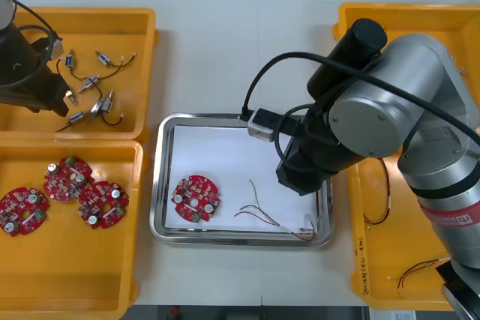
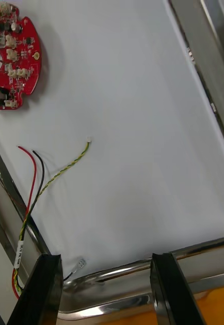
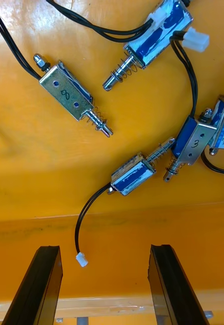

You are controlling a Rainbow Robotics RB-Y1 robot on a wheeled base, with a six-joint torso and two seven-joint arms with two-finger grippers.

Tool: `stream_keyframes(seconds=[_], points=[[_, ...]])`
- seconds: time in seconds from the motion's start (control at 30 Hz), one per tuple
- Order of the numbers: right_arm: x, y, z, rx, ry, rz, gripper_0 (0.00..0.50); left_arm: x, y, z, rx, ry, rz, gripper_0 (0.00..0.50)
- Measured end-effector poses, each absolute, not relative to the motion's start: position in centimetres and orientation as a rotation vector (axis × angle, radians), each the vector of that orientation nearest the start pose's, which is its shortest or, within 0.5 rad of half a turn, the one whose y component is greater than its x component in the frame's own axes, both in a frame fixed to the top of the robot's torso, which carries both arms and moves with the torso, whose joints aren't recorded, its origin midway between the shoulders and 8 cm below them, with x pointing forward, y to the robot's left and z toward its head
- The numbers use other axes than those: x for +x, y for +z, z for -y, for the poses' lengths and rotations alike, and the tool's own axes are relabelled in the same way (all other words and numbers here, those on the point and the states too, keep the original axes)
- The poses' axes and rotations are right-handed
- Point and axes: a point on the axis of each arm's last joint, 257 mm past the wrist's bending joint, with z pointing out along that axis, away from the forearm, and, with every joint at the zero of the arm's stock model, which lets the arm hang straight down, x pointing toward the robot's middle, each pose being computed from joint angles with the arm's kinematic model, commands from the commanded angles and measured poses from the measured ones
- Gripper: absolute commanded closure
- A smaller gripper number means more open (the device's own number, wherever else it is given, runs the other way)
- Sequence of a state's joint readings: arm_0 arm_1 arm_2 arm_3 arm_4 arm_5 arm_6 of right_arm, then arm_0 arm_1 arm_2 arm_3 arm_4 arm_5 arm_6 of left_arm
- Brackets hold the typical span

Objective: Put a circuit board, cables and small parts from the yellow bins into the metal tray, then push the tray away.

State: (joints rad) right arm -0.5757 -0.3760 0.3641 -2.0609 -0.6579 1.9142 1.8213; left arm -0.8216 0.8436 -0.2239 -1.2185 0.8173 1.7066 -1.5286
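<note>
Hovering right claw over tray rim, cable beside.

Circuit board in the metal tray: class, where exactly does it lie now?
Front view: the round red circuit board lies in the near-left corner of the metal tray, left of the red and yellow cable.

Tray mid-table, board in its left half, cable in its right; three more boards in near left bin, small parts in far left bin, cables in right bin.
</note>
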Motion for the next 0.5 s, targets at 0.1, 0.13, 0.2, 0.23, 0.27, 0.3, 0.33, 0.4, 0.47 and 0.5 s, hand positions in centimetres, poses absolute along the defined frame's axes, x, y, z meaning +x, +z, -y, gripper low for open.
stream_keyframes(seconds=[0.1,0.13,0.2,0.23,0.27,0.3,0.33,0.4,0.47,0.5], points=[[40.8,-18.6,8.2,-1.376,0.050,-2.314,0.000,51.2,-18.7,-38.6,0.147,0.112,-2.886,0.000],[41.3,-17.9,8.3,-1.350,0.054,-2.312,0.000,51.2,-18.8,-38.6,0.152,0.115,-2.885,0.000],[41.9,-16.7,8.4,-1.312,0.061,-2.304,0.000,51.4,-19.0,-38.4,0.165,0.120,-2.881,0.000],[42.2,-16.2,8.5,-1.300,0.069,-2.300,0.000,51.5,-19.1,-38.2,0.171,0.123,-2.879,0.000],[42.3,-15.7,8.6,-1.289,0.077,-2.298,0.000,51.6,-19.2,-38.2,0.177,0.125,-2.876,0.000],[42.4,-15.2,8.7,-1.275,0.087,-2.301,0.000,51.7,-19.3,-38.0,0.182,0.126,-2.875,0.000],[42.4,-14.9,8.9,-1.257,0.100,-2.310,0.000,51.7,-19.4,-38.0,0.186,0.128,-2.876,0.000],[42.4,-14.3,9.4,-1.194,0.128,-2.346,0.000,51.8,-19.6,-37.9,0.189,0.128,-2.876,0.000],[42.4,-13.9,10.1,-1.131,0.144,-2.384,0.000,51.8,-19.7,-37.8,0.187,0.122,-2.877,0.000],[42.5,-13.6,10.6,-1.113,0.145,-2.394,0.000,51.9,-19.9,-37.7,0.184,0.118,-2.877,0.000]])
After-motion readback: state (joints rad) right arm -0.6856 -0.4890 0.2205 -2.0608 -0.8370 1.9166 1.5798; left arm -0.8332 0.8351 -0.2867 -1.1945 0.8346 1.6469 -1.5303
